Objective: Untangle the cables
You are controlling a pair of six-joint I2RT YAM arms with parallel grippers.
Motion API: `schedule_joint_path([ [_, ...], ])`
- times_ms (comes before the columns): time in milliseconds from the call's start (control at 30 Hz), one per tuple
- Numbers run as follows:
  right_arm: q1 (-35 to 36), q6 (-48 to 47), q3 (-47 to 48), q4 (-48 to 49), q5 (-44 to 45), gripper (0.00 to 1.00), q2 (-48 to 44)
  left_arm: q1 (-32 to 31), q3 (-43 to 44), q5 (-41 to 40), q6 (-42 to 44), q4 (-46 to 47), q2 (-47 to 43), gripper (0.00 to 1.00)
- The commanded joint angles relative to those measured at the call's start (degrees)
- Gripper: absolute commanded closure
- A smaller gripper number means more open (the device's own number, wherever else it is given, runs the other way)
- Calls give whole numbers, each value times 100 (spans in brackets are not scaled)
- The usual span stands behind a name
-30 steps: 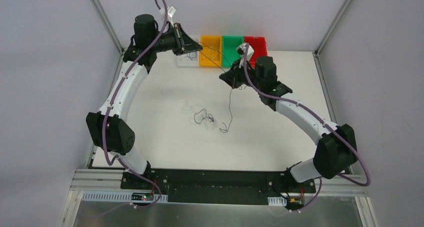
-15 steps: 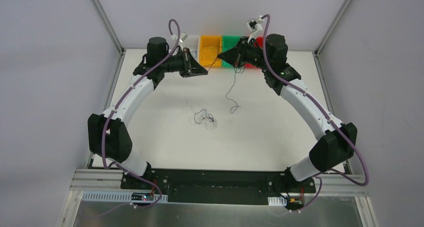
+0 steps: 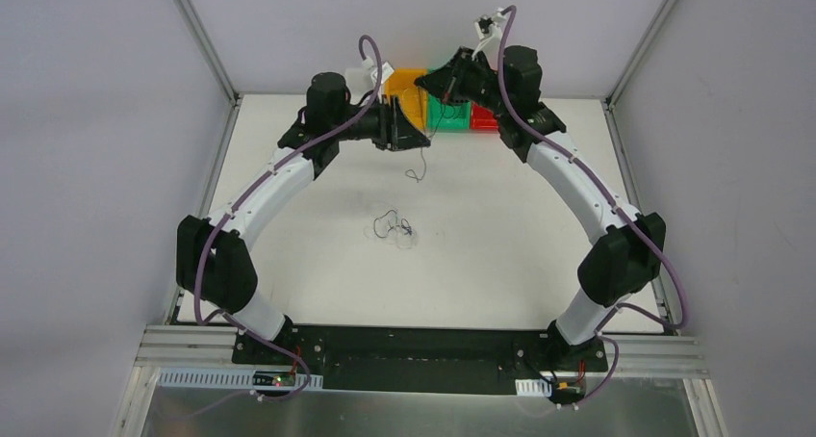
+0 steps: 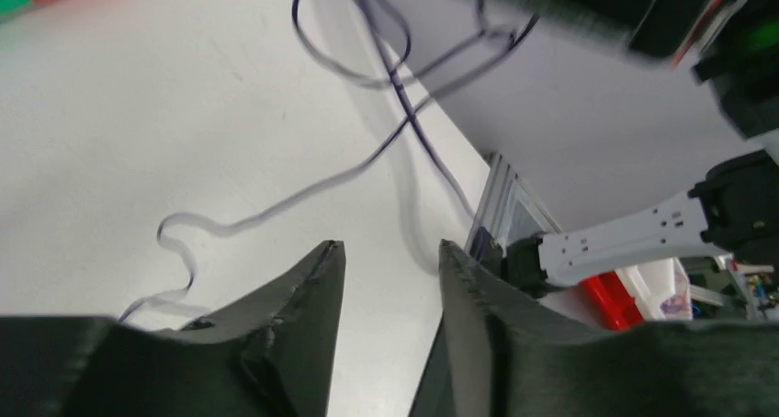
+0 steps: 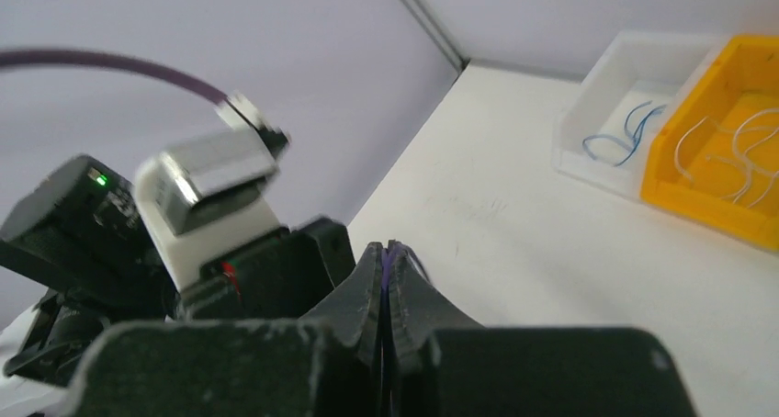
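White worktop [image 3: 500, 225] carries the remaining tangle [image 3: 393, 227] at its middle. One dark cable [image 3: 416, 172] dangles from the right pincer [image 5: 388, 256], pressed tight on it by the bins. The left pincer [image 4: 390, 249] has just spread and let go, so that strand looks freed. Beyond, the white bin [image 5: 588, 114] holds blue wires [image 5: 625, 132], the yellow bin [image 5: 698, 197] white ones.

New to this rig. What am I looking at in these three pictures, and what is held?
Two robot arms are bolted at the near edge of a table, each ending in a two-finger gripper. One picture looks down from overhead; the others come from a camera on each wrist. On the table lies a small tangle of thin cables; a white bin, yellow bin, green bin and red bin line the far edge. The right gripper is shut on one thin dark cable. The left gripper is open, holding nothing.
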Motion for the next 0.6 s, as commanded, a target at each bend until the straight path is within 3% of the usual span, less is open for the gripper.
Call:
schedule_joint_path([
  [0, -299, -265, 554, 830, 543, 100, -56, 247, 151, 310, 752, -1361, -185, 39],
  [100, -483, -714, 612, 489, 604, 100, 34, 940, 247, 136, 978, -1694, -286, 7],
  [133, -528, -905, 669, 358, 668, 100, 89, 1158, 286, 94, 1077, -1815, -310, 2],
  [367, -794, -1470, 1324, 693, 1349, 100, 928, 1863, 288, 73, 1649, -2541, -495, 1],
  [567, -991, -1451, 2874, 1054, 1639, 100, 2294, 1942, 107, -79, 1852, -2705, -545, 1],
])
